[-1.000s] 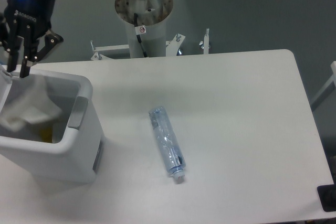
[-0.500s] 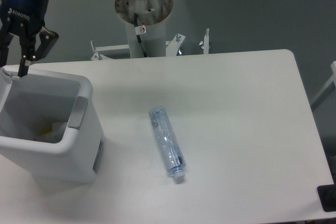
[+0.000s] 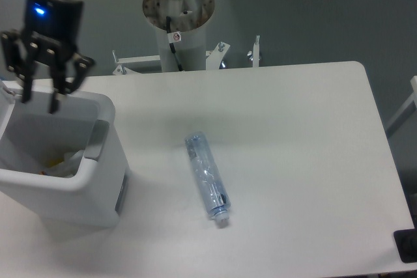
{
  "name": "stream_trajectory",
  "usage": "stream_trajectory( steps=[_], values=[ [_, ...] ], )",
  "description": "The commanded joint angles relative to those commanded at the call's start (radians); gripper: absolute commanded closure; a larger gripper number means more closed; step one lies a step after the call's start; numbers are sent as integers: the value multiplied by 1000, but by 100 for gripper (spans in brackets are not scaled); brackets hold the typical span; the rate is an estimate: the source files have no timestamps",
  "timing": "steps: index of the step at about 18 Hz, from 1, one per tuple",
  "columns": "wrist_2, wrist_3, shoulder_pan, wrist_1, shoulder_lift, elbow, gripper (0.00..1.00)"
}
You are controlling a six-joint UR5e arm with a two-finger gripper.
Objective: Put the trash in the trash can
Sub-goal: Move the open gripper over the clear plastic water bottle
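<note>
Gripper: seen at upper left of the frame, over the back edge of the trash can; fingers spread apart, pointing down, nothing held between them.
Gripper body: dark housing with a blue light lit, hung from the arm entering at the top edge.
Trash can: white boxy bin at lower left, grey panel on the right-hand rim, left side cut off by the frame.
Packet: pale crumpled item seen at the bottom of the bin, by the right inner wall; print not resolvable.
Bottle: clear bluish, laid flat on the table near frame centre, cap toward the bottom edge, well apart from the bin.
Table: white top, rounded corners.
Arm base: mounted behind the table, top centre-left.
</note>
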Motion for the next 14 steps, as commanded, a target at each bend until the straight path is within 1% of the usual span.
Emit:
stream_trajectory(
  steps=[2,3,4,5,6,7,8,10,12,14],
  values=[
    [0,-6,61,0,-15,-3,49],
    [0,-6,80,0,-21,-3,49],
    [-3,6,197,2,-84,-9,48],
    [-2,15,239,6,-112,-15,46],
    [-2,32,265,6,-127,-17,43],
    [-3,56,287,5,-143,-17,35],
    [-3,76,298,5,-161,-17,30],
    [0,94,310,5,-204,-17,27],
    [5,98,312,5,-235,-18,16],
    [29,104,310,3,-262,-20,9]
  ],
)
